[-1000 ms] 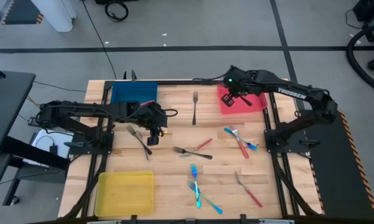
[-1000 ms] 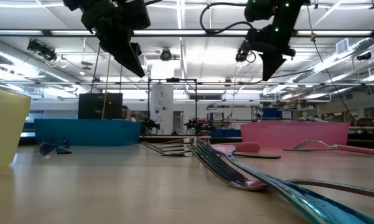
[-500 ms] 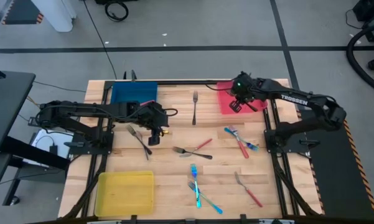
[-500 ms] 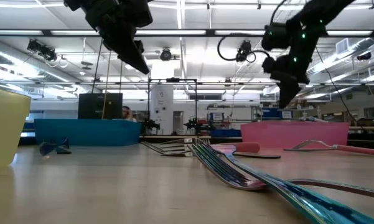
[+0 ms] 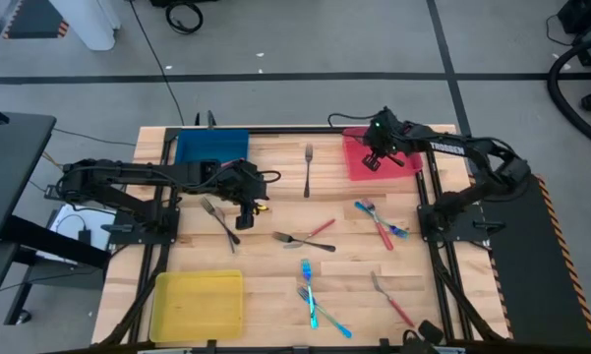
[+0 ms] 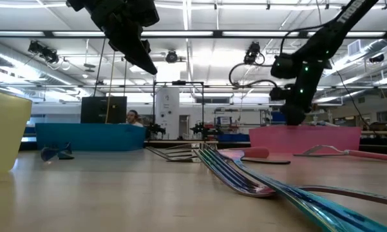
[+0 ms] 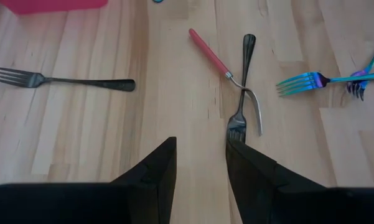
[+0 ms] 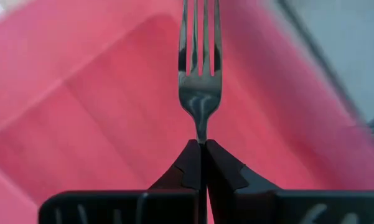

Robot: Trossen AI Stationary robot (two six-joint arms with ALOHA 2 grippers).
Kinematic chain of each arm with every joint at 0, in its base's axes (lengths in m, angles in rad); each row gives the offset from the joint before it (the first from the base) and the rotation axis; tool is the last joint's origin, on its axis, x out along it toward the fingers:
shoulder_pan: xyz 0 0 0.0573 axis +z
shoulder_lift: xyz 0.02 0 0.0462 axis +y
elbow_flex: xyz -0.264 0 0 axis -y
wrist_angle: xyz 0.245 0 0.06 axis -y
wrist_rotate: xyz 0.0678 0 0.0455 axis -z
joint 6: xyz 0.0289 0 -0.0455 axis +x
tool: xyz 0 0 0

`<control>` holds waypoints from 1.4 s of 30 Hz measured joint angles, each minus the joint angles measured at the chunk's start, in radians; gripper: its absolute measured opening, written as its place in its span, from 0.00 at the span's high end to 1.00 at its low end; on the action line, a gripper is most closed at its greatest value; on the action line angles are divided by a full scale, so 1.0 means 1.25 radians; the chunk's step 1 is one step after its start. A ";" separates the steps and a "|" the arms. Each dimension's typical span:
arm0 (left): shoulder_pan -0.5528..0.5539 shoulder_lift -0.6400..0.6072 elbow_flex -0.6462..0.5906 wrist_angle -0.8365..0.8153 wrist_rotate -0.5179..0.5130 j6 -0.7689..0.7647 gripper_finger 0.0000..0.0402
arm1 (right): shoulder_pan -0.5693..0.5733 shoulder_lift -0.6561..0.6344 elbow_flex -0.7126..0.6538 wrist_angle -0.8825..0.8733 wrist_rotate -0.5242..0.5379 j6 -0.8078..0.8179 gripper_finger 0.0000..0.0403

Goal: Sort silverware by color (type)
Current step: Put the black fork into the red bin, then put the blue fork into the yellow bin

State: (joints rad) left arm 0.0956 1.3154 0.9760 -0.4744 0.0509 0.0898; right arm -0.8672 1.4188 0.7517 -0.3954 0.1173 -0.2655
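Three trays sit on the table (image 5: 275, 211): blue (image 5: 211, 147), red (image 5: 359, 162), yellow (image 5: 199, 303). The right wrist view reveals the right gripper (image 8: 201, 155) pinching a fork (image 8: 199, 93) over the red tray. The left gripper (image 7: 200, 168) hovers spread over the left-middle of the table.

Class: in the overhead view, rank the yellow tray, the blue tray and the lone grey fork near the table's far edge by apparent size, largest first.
1. yellow tray
2. blue tray, though the left arm covers part of it
3. grey fork, clearly the smallest
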 joint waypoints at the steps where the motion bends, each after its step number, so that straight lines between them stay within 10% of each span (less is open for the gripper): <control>1: 0.000 0.000 0.000 0.000 0.000 0.000 0.66 | -0.003 0.014 0.000 -0.001 -0.009 0.000 0.97; 19: 0.000 0.000 0.000 0.011 0.000 0.001 0.66 | 0.016 0.029 0.000 0.006 0.058 0.027 0.81; 42: -0.124 0.073 -0.001 0.307 0.000 0.070 0.65 | 0.250 -0.361 0.000 -0.103 0.050 0.208 0.79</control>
State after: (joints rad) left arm -0.0598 1.4071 0.9752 -0.0901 0.0509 0.1768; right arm -0.5547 0.9670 0.7517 -0.5237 0.1797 -0.0052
